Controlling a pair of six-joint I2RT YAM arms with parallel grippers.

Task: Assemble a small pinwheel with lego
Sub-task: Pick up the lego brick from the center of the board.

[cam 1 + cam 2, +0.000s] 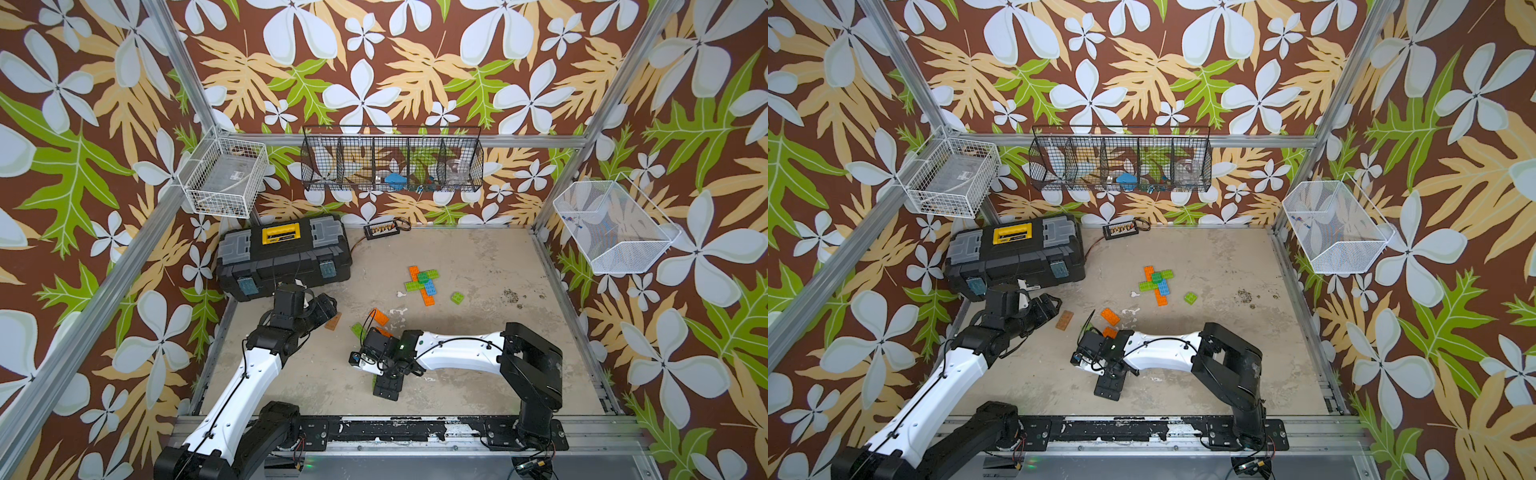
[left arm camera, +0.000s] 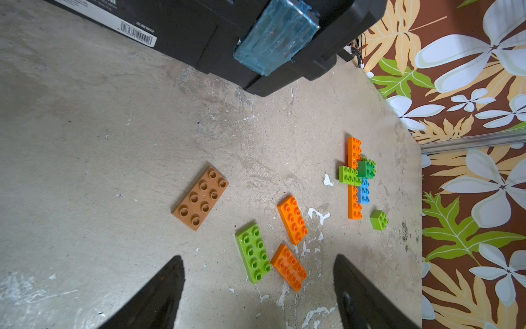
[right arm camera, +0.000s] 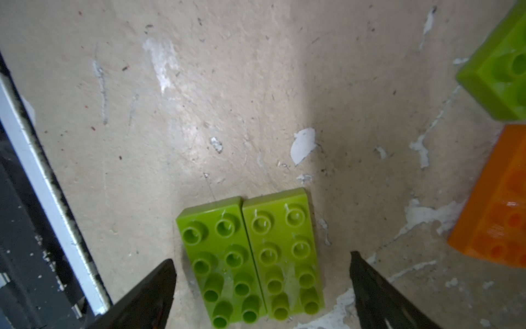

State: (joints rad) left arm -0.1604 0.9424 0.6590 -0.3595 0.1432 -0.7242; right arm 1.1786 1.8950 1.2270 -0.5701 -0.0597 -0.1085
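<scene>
My right gripper [image 3: 262, 257] hangs low over a pair of lime-green studded plastic two-by-four bricks [image 3: 227, 250]. They lie flat and studs up, side by side, with their long edges touching. My fingers there stand wide, one outside each flank of the pair, apparently clear of the plastic and holding nothing.

The pair's long axis runs straight out from between those fingers. Closing would therefore squeeze across the two short widths together, not along the length. I judge the coming move turns on this: as I sit, I would catch both bricks at once, and taking only one calls for a sideways shift first. I cannot tell whether the two are clipped together.

My landmark is the half-built cross of orange, lime, blue and dark-green bricks [image 1: 424, 282]. The pair lies well apart from it, on the side toward my bases, and in both top views my right arm covers nearly all of it. A loose orange studded brick [image 2: 293, 219] sits between pair and cross.

My left gripper [image 2: 257, 257] is also spread wide and empty. It hovers off to the cross's side near a brown flat studded plate [image 2: 200, 198], well apart from the pair. My right arm is plainly the nearer one.
</scene>
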